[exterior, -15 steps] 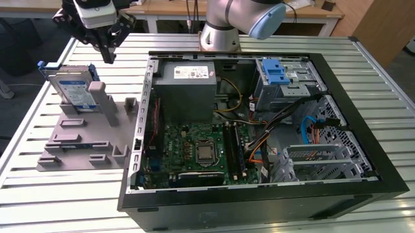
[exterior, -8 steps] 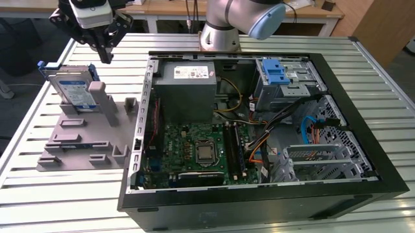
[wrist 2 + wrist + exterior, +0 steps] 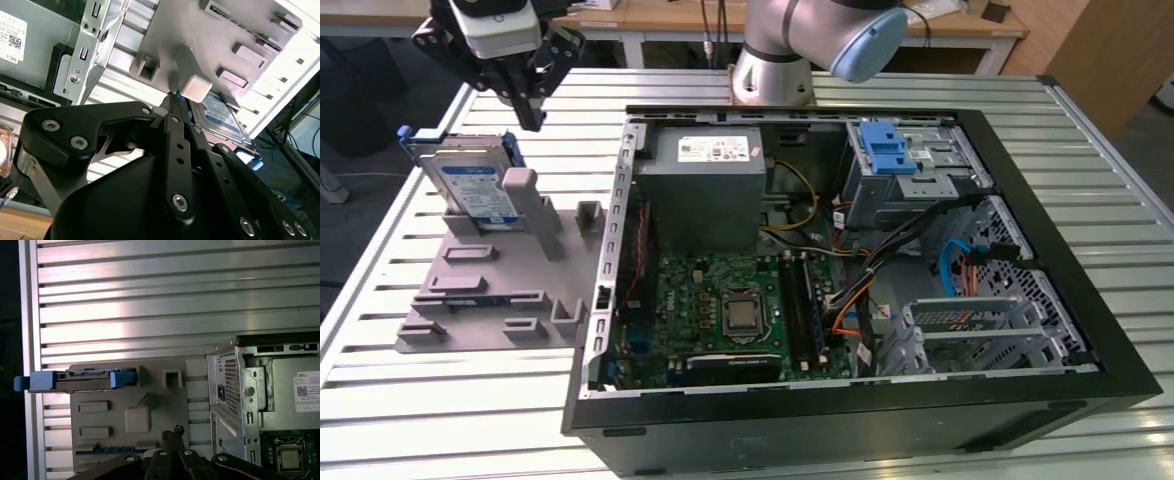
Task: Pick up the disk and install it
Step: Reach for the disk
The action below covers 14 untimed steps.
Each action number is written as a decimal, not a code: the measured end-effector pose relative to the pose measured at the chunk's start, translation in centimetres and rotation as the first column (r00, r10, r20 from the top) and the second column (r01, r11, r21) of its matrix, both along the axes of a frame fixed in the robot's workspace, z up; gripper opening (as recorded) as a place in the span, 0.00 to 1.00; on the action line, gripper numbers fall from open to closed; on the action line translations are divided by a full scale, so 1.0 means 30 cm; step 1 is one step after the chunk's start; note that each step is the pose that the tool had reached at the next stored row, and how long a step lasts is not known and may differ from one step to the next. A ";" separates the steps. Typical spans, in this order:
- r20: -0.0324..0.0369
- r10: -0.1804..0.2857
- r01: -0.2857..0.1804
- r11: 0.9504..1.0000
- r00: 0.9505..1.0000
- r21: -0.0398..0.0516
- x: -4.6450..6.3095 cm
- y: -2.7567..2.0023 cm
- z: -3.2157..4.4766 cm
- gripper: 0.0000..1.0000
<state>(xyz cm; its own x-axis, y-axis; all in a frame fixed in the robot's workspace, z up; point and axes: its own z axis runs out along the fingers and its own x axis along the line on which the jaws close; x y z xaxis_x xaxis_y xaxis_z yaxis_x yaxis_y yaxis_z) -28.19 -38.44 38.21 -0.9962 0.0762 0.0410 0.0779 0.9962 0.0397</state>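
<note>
The disk [image 3: 470, 185] is a silver drive with a blue-and-white label and blue side rails. It stands on edge in a slot of the grey fixture plate [image 3: 494, 295], at the exterior view's left. My gripper [image 3: 528, 118] hangs above the plate's far end, slightly toward the exterior view's right of the disk and apart from it. Its two thin fingers are pressed together, shut on nothing. In the first wrist view the disk [image 3: 75, 380] is seen edge-on beyond the gripper [image 3: 173, 432]. In the second wrist view the gripper [image 3: 172, 97] points at a grey block beside the disk [image 3: 220, 112].
An open computer case [image 3: 1067, 330] lies on the slatted metal table [image 3: 480, 420]. Inside are a grey power-supply box [image 3: 707, 180], a motherboard [image 3: 734, 310] and a drive cage with a blue latch [image 3: 907, 160]. The arm's base [image 3: 774, 70] stands behind the case.
</note>
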 end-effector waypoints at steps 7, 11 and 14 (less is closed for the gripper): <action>0.000 0.000 0.000 1.000 1.000 0.000 -0.019 0.001 0.000 0.11; 0.000 0.000 0.000 1.000 1.000 0.000 -0.032 0.002 0.000 0.11; 0.000 0.000 0.000 1.000 1.000 0.000 -0.043 0.005 -0.001 0.11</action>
